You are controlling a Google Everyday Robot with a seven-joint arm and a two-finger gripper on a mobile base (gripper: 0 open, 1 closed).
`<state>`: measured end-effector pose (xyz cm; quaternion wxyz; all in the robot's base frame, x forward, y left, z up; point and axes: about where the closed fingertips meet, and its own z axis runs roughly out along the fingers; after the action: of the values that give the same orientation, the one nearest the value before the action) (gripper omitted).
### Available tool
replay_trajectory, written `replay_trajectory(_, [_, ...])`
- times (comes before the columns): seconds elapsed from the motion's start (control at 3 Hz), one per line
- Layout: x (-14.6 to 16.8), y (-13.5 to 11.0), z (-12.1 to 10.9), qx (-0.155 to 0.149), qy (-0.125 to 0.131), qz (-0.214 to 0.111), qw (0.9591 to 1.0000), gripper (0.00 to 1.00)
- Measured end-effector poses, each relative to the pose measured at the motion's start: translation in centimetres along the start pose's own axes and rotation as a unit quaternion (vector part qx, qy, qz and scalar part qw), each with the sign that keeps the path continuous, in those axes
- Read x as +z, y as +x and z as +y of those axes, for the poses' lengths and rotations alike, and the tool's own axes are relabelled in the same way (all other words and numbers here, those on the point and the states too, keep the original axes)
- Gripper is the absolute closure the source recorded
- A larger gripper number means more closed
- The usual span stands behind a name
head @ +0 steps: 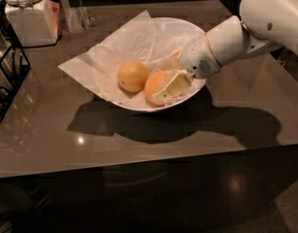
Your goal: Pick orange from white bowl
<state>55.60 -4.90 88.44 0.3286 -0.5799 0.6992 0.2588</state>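
Note:
The white bowl (139, 106) stands on the dark table, lined with white paper. In it lie the deep reddish orange (151, 84) on the right and a paler yellow-orange fruit (132, 75) to its left, touching it. My gripper (161, 81) reaches into the bowl from the right, low over the orange. Its jaws are open and straddle the orange's right side. The near finger (171, 85) lies across the orange's front right, and the far finger (171, 62) stands just behind it. The orange rests on the paper.
A white square lidded jar (28, 16) stands at the back left. A black wire rack (5, 76) is at the left edge. A clear holder (76, 13) stands behind the bowl. The white paper (85, 64) hangs over the bowl's left rim.

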Motion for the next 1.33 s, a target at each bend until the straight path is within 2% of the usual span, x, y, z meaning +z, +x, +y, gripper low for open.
replay_trajectory(0.67, [0.6,0.5,0.1,0.008,-0.008,0.01,0.9999,0.25])
replay_trajectory(1.0, [2.5,1.4,0.5,0.004,-0.017,0.052,0.9985,0.24])
replay_trajectory(1.33, [4.1,1.3,1.2,-0.017,-0.015,0.113,0.9934,0.43])
